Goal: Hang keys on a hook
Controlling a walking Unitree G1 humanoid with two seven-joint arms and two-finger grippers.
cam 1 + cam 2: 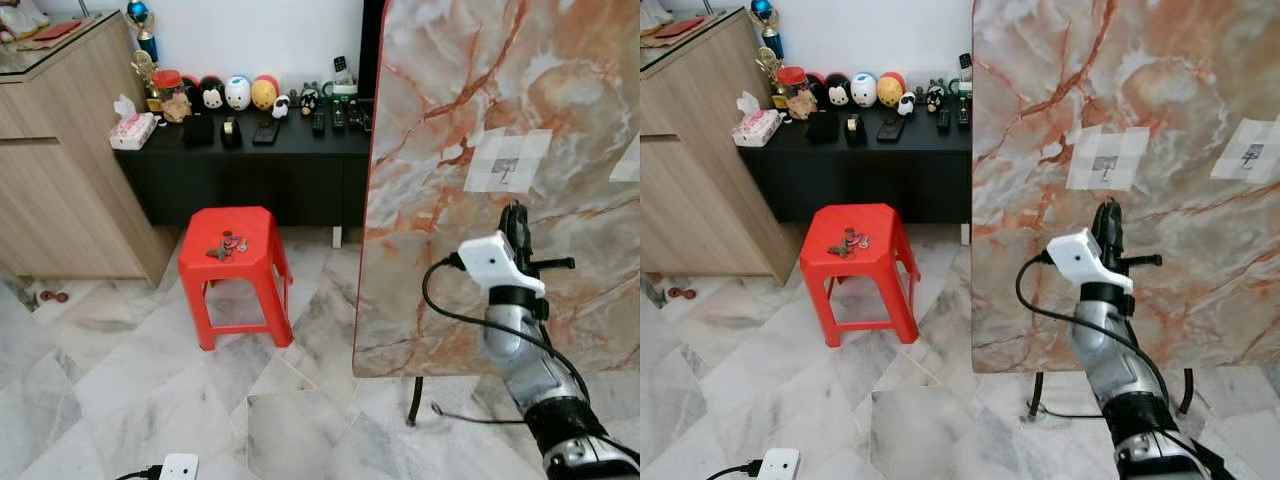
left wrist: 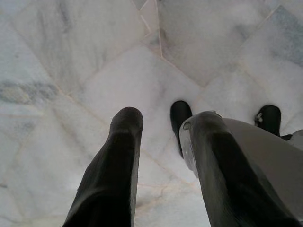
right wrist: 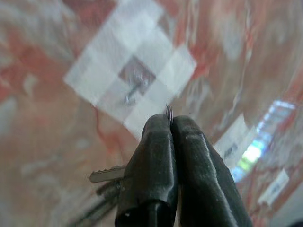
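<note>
Hook (image 3: 134, 86) on its white tape patch sits approx 11 o'clock, just beyond right gripper (image 3: 169, 124), whose fingers are pinched tight on the key ring (image 3: 168, 111) w/ keys (image 3: 107, 176) dangling below, held near the marble board (image 1: 450, 120); left arm idle.

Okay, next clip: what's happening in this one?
The robot's right pincer is shut on a key ring, keys dangling below, raised in front of a marble-patterned board just below a taped-on hook. The keys are not on the hook yet. More keys lie on a red stool to the left. The left pincer hangs open over the floor.
</note>
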